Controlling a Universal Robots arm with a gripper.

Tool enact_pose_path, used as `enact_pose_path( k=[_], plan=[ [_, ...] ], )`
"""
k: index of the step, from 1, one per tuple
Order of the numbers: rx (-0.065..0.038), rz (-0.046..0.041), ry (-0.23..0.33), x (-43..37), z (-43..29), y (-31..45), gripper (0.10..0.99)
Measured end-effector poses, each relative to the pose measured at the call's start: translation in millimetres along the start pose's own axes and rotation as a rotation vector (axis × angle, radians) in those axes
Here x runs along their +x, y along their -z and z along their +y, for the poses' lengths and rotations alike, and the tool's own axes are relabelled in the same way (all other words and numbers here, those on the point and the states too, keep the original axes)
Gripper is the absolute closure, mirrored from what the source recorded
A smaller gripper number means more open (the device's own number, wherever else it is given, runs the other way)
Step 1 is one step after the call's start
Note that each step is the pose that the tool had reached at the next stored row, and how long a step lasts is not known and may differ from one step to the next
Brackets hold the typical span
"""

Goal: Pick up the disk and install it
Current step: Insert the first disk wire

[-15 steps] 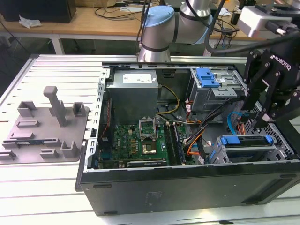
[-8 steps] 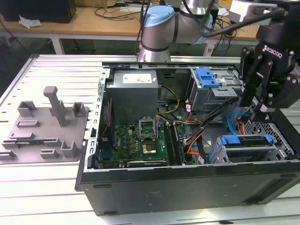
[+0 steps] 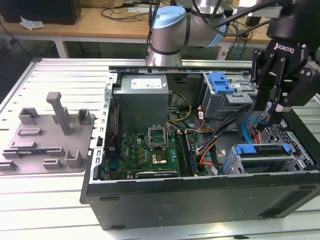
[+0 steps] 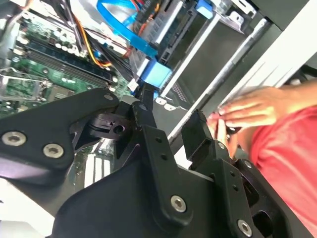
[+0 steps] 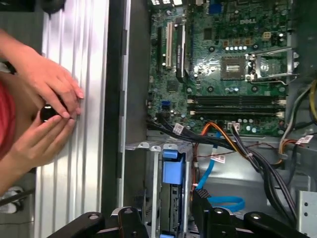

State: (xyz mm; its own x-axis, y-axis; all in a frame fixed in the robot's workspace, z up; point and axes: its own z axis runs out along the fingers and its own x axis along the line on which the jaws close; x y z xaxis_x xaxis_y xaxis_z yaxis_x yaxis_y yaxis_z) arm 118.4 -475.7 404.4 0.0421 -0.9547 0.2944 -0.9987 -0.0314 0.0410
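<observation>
An opened computer case (image 3: 200, 200) lies on its side on a ribbed metal table (image 3: 60, 70). The robot's claw (image 3: 270, 107) hangs over the case's end at the exterior view's right. Its two black fingers (image 4: 148, 124) are spread apart with nothing between them, so it is open and empty. The disk (image 3: 262, 156) is not in the claw. It sits inside the case in a metal bay at the near corner on the exterior view's right, with its blue carrier frame showing along the top edge. The claw is above it and clear of it. In the first wrist view the disk (image 5: 173, 198) and its blue tab appear between the two finger bases, beside the case wall. A blue cable (image 3: 245, 131) and some orange wires run close by. Further along the case lie the green circuit board (image 3: 150, 152) and the grey power supply box (image 3: 142, 97). A blue latch (image 3: 220, 82) sits on the drive cage at the back. On the table at the exterior view's left, well apart from the case, rests a grey moulded tray (image 3: 47, 142) with upright posts. A person's hands (image 5: 47, 106) rest on the table just outside the case wall, closed around a small dark round object. A red sleeve (image 4: 292, 163) shows in the second wrist view.
</observation>
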Motion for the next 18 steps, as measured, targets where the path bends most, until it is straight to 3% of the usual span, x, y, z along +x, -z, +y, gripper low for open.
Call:
enact_pose_path(
  k=[1, 6, 8, 12, 15, 17, 18],
  plan=[
    [-0.002, 0.0235, 0.002, -3.4, -0.2, 0.7, 0.584],
    [-0.004, 0.0725, 0.005, -17.5, -0.7, 4.3, 0.584],
    [-0.006, 0.0732, -0.002, -24.0, -0.9, 1.8, 0.584],
    [-0.016, 0.0716, -0.048, -25.7, -1.1, -1.2, 0.584],
    [0.019, 0.0712, -0.071, -27.7, -1.2, -0.7, 0.584],
    [0.063, 0.0713, -0.092, -29.0, -1.2, -0.2, 0.584],
    [0.075, 0.0712, -0.102, -29.4, -1.3, -0.3, 0.584]
  ],
)
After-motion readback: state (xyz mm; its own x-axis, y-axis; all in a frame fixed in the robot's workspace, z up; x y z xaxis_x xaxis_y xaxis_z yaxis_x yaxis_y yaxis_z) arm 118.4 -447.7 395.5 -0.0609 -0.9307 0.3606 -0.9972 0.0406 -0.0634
